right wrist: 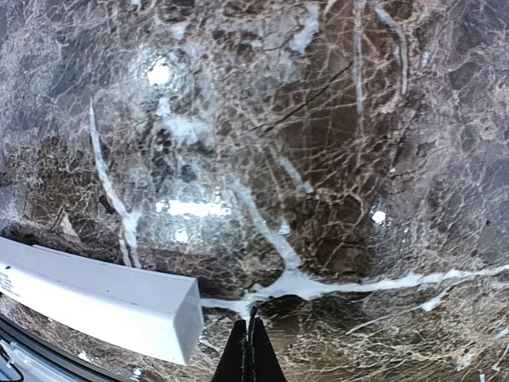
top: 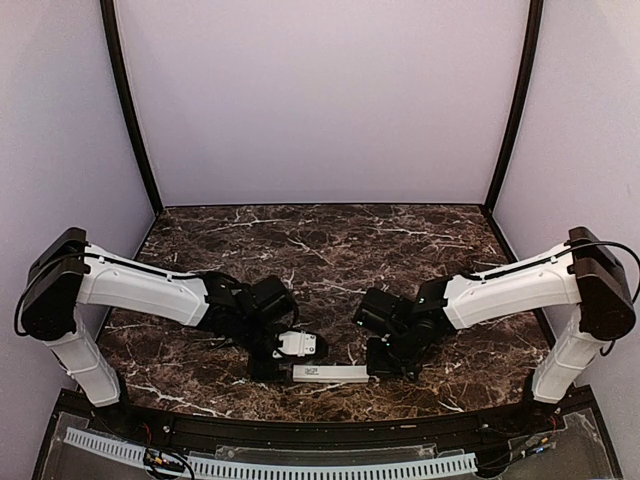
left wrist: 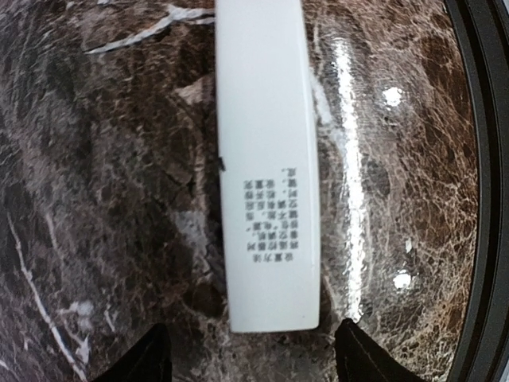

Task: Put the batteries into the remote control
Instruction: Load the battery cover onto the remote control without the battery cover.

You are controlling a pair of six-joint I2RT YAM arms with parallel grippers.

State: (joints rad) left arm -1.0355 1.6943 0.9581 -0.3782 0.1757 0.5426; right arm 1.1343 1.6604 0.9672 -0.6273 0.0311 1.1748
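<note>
Setting: robot lab test booth. Evidence: plain pale walls (top: pixel 320 100) on three sides; black corner posts (top: pixel 128 110); dark marble-pattern table (top: pixel 330 240); white-and-black left arm (top: pixel 140 287) and right arm (top: pixel 510 288) bolted at its near edge; slotted white cable duct (top: pixel 270 466) and exposed wires (top: pixel 157 461) along the front.

Slim white remote control (top: pixel 330 373) lying flat on the table (top: pixel 330 250) near its front edge. Small printed text facing up.

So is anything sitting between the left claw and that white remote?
Nothing visible does. The remote control lies with its end between the left gripper's open jaws; only the marble table shows between them and the remote.
</note>
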